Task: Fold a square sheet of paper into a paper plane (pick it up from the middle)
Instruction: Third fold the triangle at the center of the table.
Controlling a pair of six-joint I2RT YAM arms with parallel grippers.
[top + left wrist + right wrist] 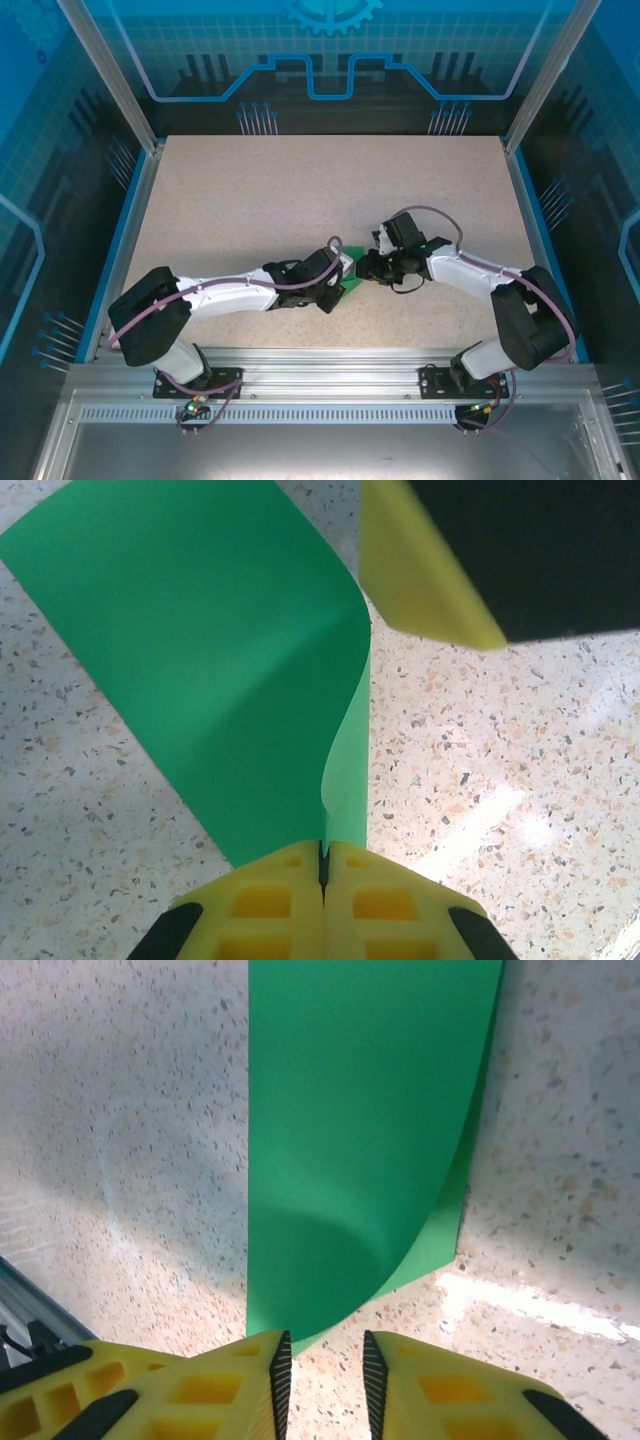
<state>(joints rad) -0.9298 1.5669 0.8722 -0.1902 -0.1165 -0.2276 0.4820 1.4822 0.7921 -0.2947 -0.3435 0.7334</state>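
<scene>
1. Left gripper (345, 276) and right gripper (368, 268) met tip to tip in the top view, over the near half of the speckled table (300, 190). The square sheet of paper (352, 288) showed as small bright green patches between and below the two tips. How the jaws stood was hard to read from that height
2. Seen from the left wrist, the left gripper (323, 855) was clamped tight, its yellow fingers (260, 900) pressed together with an edge of the sheet (220, 660) pinched in the seam between them. The paper ran away from the tips as a wide green panel, its right side bent over in a soft curve above the table (500, 780). One yellow finger (425, 570) of the right gripper hung at the upper right, just beside that curled edge; whether it touched could not be told
3. Seen from the right wrist, the right gripper (323, 1345) stood parted by a narrow gap, with nothing between its ribbed pads (282, 1360). The sheet (360, 1110) stretched ahead as a tall green band with its right edge curling up off the table (120, 1110). Its rounded lower edge lay right at the left fingertip, contact unclear
</scene>
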